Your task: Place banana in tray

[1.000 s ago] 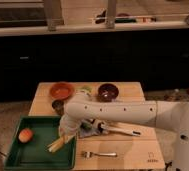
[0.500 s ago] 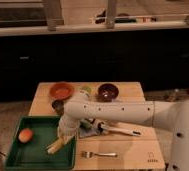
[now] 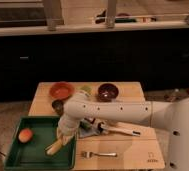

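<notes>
we see the gripper (image 3: 63, 137) at nearly the same height as a second ago, still low at the tray's (image 3: 13, 161) right side, and the banana (image 3: 54, 147) has stayed with it. the banana now lies tilted inside the tray, near the right wall, its lower end on or just above the green floor; we cannot tell which. its upper end sits right at the gripper, and we cannot tell whether the fingers are clenched on it or already released. we judge the placing nearly done: what remains is letting go and lifting the arm away.

counting: one banana, one tray, one round orange-red fruit (image 3: 25, 135) at the tray's left side, well apart from the banana. on the table (image 3: 133, 152) we count one orange bowl (image 3: 61, 90), one dark bowl (image 3: 108, 91), one fork (image 3: 99, 154), and one white-and-black handled utensil (image 3: 120, 130) under the arm.
</notes>
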`<move>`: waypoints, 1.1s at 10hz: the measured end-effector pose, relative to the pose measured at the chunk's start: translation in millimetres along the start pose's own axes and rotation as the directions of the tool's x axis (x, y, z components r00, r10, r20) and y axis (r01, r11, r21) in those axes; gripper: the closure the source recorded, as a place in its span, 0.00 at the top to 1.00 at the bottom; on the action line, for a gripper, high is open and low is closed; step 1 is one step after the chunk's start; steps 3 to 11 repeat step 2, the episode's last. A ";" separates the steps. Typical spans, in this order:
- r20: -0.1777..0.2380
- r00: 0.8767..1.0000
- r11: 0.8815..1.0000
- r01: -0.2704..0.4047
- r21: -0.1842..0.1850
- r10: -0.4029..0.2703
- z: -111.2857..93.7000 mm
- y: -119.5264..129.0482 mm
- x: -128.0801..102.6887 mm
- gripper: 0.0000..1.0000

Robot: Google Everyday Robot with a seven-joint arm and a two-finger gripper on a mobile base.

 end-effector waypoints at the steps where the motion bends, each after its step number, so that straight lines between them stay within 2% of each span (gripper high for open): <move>1: -0.004 1.000 1.000 0.003 0.001 -0.003 -1.2 -1.1 -0.3 0.15; 2: -0.010 1.000 1.000 0.006 0.004 -0.006 -4.3 -3.2 -0.3 0.27; 11: -0.010 1.000 1.000 0.006 0.004 -0.006 -4.3 -3.2 -0.3 0.27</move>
